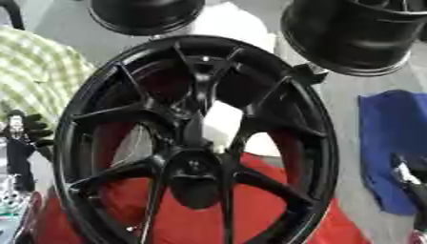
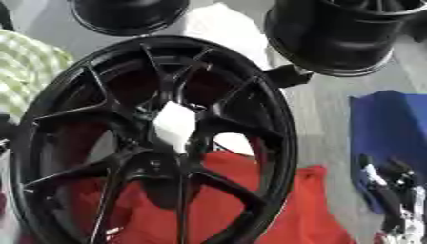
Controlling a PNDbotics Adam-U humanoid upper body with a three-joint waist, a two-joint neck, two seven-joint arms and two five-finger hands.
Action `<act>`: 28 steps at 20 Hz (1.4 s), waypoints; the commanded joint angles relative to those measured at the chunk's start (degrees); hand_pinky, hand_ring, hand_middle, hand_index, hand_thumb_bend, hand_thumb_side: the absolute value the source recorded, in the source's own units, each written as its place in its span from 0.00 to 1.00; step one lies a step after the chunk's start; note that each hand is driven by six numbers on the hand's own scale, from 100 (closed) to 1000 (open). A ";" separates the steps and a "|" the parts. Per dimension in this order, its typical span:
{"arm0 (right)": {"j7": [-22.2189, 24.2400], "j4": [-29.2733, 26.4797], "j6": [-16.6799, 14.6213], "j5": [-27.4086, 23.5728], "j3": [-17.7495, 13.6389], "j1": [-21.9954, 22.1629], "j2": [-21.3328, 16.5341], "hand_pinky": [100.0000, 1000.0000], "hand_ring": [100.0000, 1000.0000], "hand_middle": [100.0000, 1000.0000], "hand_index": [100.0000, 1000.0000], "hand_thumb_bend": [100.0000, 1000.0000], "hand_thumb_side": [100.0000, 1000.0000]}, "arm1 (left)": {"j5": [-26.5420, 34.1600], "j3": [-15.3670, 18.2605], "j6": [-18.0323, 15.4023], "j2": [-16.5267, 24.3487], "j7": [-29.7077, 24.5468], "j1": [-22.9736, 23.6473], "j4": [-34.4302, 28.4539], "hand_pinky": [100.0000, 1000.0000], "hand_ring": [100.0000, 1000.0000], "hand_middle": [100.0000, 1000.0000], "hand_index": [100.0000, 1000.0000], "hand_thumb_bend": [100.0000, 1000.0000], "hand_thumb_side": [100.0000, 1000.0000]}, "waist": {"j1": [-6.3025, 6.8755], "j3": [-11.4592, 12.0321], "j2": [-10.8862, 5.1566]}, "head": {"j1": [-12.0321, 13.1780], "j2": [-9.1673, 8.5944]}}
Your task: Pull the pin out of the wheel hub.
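A large black multi-spoke wheel (image 1: 196, 143) lies flat in the middle, face up, over a red cloth (image 1: 192, 214). Its hub (image 1: 194, 167) lies low at the centre, where the spokes meet. I cannot make out a pin there among the dark parts. My left hand (image 1: 23, 136) shows at the left edge beside the rim, fingers up and relaxed, apart from the hub and holding nothing. At the lower right my right hand (image 2: 385, 188) rests over a blue cloth, fingers up and empty, well away from the wheel.
Two more black wheels lie at the back, one at the upper left (image 1: 146, 14) and one at the upper right (image 1: 354, 33). A blue cloth (image 2: 388, 128) lies right; green checked fabric (image 1: 37, 71) lies left. Something white (image 2: 175, 126) shows through the spokes.
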 commanded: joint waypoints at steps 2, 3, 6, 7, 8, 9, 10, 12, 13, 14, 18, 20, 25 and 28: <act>-0.14 -0.81 0.00 0.29 -0.10 -0.22 -1.62 0.58 0.73 0.51 0.66 0.57 0.14 | -0.12 0.23 -0.26 0.88 0.01 -0.65 -0.71 0.51 0.53 0.48 0.63 0.00 0.88 | 0.21 -0.01 -1.52 | -0.06 -0.71; -0.15 -0.82 0.01 0.29 -0.10 -0.22 -1.63 0.58 0.73 0.51 0.66 0.57 0.14 | -0.12 0.23 -0.25 0.88 0.00 -0.65 -0.71 0.51 0.53 0.48 0.63 0.00 0.88 | 0.21 0.00 -1.52 | -0.07 -0.71; -0.25 -1.28 -0.07 0.54 -0.35 -0.50 -1.78 0.58 0.73 0.51 0.66 0.57 0.14 | -0.10 0.28 -0.25 0.89 0.05 -0.66 -0.72 0.51 0.53 0.48 0.63 0.00 0.88 | 0.17 0.10 -1.46 | 0.03 -0.86; -0.35 -1.92 -0.17 0.87 -0.67 -0.76 -1.93 0.59 0.73 0.51 0.66 0.57 0.13 | -0.07 0.35 -0.26 0.89 0.11 -0.64 -0.73 0.51 0.53 0.48 0.63 0.00 0.88 | 0.15 0.18 -1.42 | 0.25 -1.00; -0.47 -2.87 -0.24 1.43 -1.09 -1.07 -2.15 0.59 0.74 0.52 0.66 0.57 0.13 | -0.02 0.45 -0.27 0.92 0.20 -0.60 -0.75 0.51 0.53 0.48 0.63 0.00 0.88 | 0.12 0.27 -1.36 | 0.53 -1.13; -0.44 -4.16 -0.32 2.22 -1.49 -1.31 -2.50 0.59 0.74 0.52 0.67 0.56 0.13 | 0.05 0.57 -0.28 0.98 0.30 -0.55 -0.75 0.51 0.53 0.48 0.63 0.00 0.88 | 0.09 0.35 -1.32 | 0.80 -1.15; -0.19 -5.60 -0.36 3.10 -1.79 -1.38 -2.96 0.59 0.74 0.52 0.67 0.56 0.13 | 0.11 0.66 -0.29 1.08 0.40 -0.48 -0.77 0.51 0.53 0.48 0.63 0.00 0.88 | 0.05 0.38 -1.30 | 1.03 -1.05; 0.99 -8.60 -0.43 4.94 -1.96 -0.97 -4.75 0.60 0.75 0.53 0.67 0.55 0.13 | 0.15 0.75 -0.28 1.40 0.49 -0.23 -0.82 0.51 0.53 0.48 0.63 0.00 0.88 | -0.15 0.33 -1.38 | 1.17 -0.65; 1.82 -10.12 -0.46 5.88 -1.93 -0.53 -6.06 0.60 0.75 0.54 0.68 0.55 0.13 | 0.11 0.77 -0.27 1.58 0.50 -0.09 -0.84 0.51 0.53 0.48 0.63 0.00 0.88 | -0.27 0.28 -1.44 | 1.05 -0.44; 2.75 -11.72 -0.62 6.87 -1.78 0.00 -7.54 0.61 0.75 0.54 0.68 0.55 0.13 | 0.06 0.79 -0.25 1.77 0.50 0.05 -0.84 0.51 0.53 0.48 0.63 0.00 0.88 | -0.43 0.23 -1.50 | 0.82 -0.18; 6.56 -17.99 -2.11 10.72 0.01 2.54 -13.71 0.64 0.76 0.55 0.69 0.56 0.13 | -0.18 0.87 -0.19 2.46 0.53 0.44 -0.88 0.51 0.53 0.48 0.63 0.00 0.88 | -1.17 0.19 -1.60 | 0.20 0.43; 8.39 -20.98 -3.10 12.56 1.32 3.67 -16.69 0.65 0.76 0.56 0.69 0.56 0.13 | -0.36 0.84 -0.15 2.80 0.46 0.58 -0.96 0.51 0.53 0.48 0.63 0.00 0.88 | -1.55 0.20 -1.62 | 0.14 0.51; 13.15 -28.72 -2.88 17.32 3.40 4.61 -24.44 0.68 0.75 0.56 0.69 0.58 0.12 | -0.58 0.75 -0.06 3.12 0.31 0.70 -1.01 0.51 0.53 0.48 0.63 0.00 0.88 | -2.22 0.39 -1.70 | 0.10 0.33; 15.94 -33.24 -1.41 20.11 4.85 4.57 -28.96 0.71 0.75 0.57 0.70 0.60 0.12 | -0.73 0.61 -0.06 3.31 0.20 0.64 -1.06 0.51 0.53 0.48 0.63 0.00 0.88 | -2.74 0.66 -1.65 | -0.12 0.00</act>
